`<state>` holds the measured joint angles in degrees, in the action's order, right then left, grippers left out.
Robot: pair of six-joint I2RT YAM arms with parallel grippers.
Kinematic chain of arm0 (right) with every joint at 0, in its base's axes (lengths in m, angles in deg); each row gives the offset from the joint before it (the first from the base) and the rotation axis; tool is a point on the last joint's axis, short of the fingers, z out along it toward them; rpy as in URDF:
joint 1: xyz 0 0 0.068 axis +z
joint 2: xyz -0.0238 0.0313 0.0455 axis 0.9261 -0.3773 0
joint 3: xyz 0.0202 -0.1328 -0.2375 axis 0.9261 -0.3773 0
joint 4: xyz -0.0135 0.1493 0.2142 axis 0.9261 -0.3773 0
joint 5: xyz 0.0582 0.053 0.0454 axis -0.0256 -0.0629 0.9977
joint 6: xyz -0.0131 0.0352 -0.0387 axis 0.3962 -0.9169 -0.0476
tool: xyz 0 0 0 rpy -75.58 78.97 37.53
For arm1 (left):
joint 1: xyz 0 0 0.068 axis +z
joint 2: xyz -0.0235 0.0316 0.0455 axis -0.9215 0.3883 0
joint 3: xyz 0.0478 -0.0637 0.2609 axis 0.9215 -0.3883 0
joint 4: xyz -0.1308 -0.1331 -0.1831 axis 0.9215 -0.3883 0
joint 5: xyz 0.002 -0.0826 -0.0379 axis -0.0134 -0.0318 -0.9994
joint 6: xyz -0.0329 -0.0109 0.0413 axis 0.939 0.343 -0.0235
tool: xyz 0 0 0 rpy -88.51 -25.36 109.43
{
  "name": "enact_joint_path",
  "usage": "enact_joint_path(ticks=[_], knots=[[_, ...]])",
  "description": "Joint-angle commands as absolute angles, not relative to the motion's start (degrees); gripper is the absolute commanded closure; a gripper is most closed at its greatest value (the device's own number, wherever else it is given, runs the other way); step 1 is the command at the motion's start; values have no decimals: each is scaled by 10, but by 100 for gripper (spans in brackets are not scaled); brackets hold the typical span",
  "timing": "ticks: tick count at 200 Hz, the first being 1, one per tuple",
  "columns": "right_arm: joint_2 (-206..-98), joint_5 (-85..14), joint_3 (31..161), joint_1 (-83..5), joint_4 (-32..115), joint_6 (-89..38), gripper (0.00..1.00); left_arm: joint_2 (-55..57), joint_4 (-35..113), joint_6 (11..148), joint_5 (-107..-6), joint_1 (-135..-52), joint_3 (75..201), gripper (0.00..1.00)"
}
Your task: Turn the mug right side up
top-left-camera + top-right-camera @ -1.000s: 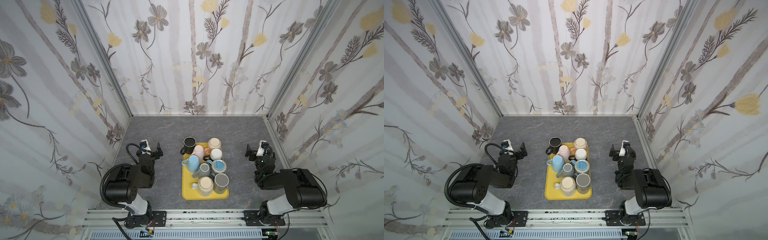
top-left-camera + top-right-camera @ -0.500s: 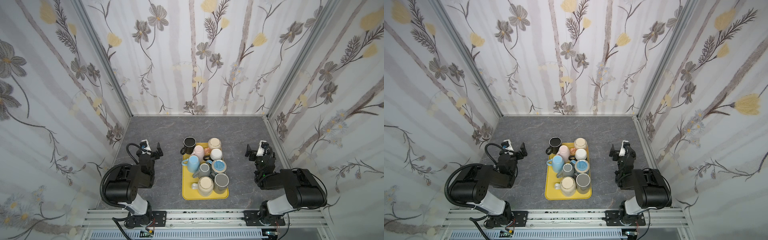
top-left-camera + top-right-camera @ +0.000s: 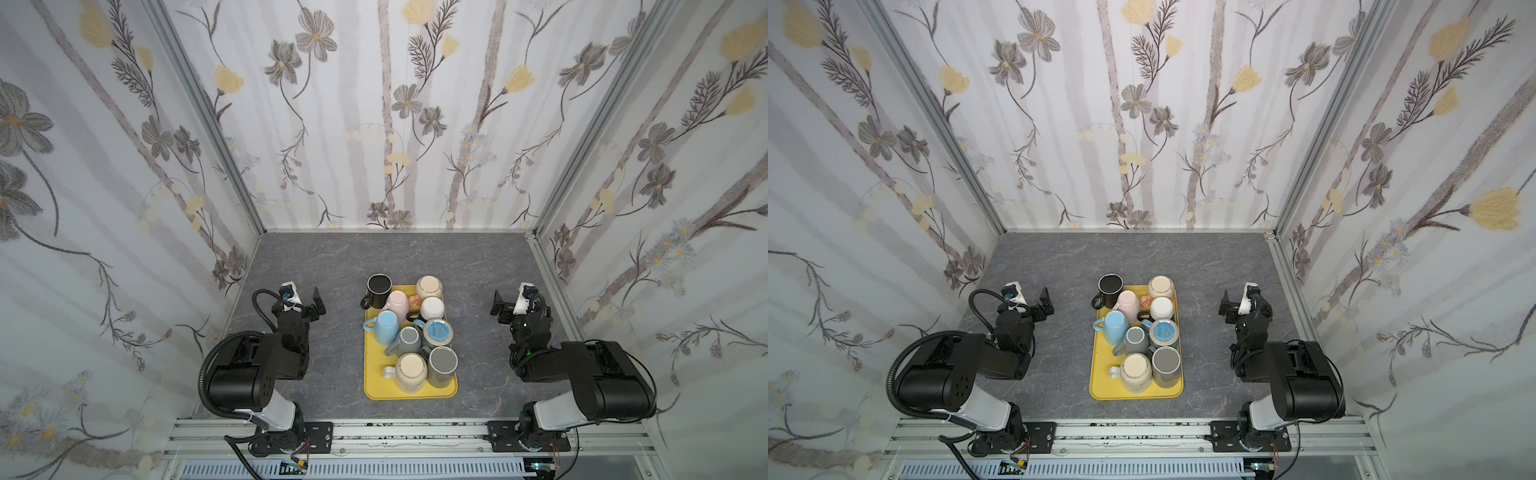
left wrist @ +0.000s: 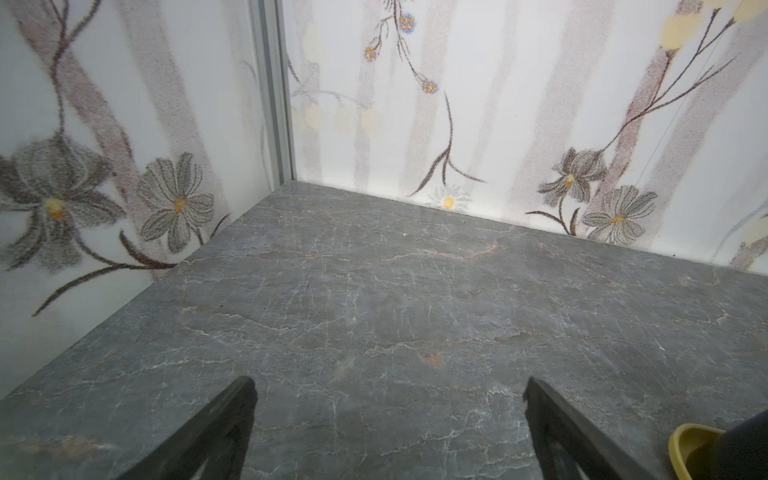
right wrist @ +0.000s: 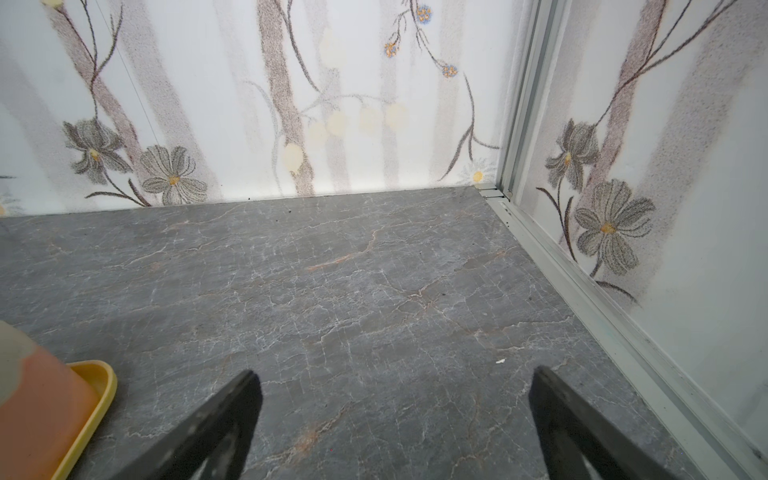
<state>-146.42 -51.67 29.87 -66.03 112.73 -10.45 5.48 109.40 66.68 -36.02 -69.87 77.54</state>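
Several mugs crowd a yellow tray (image 3: 376, 390) (image 3: 1100, 390) in the middle of the table in both top views. Most show their bases, among them a cream mug (image 3: 411, 370), a light blue mug (image 3: 385, 327) and a pink mug (image 3: 397, 302). A black mug (image 3: 379, 286) stands mouth up at the tray's far left corner. My left gripper (image 3: 299, 301) (image 4: 388, 386) rests left of the tray, open and empty. On the tray's right side my right gripper (image 3: 517, 305) (image 5: 395, 374) is open and empty too. Both point at the back wall over bare tabletop.
Flowered walls close in the grey stone tabletop (image 3: 415, 257) on three sides. The tray's corner (image 4: 690, 449) and the black mug's side (image 4: 748, 440) edge the left wrist view. A peach mug (image 5: 33, 415) on the tray corner (image 5: 99, 386) edges the right wrist view.
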Motion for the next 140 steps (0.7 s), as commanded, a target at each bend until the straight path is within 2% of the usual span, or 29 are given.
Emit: enact_joint_path(ticks=[1, 35, 57, 98, 140], knots=[[-1392, -550, 315, -653, 1046, -111, 0, -12, 1042, 685, -298, -707, 780, 0], [-1295, -568, 443, -649, 665, -242, 2, -138, 667, 807, -266, -712, 884, 0], [-1264, -541, 489, -642, 505, -303, 6, -175, 488, 870, -277, -723, 945, 0], [-1194, -452, 438, -611, 412, -387, 16, -239, 284, 957, -353, -804, 977, 0], [-1184, -386, 353, -582, 446, -429, 34, -288, 292, 1044, -443, -926, 897, 0]])
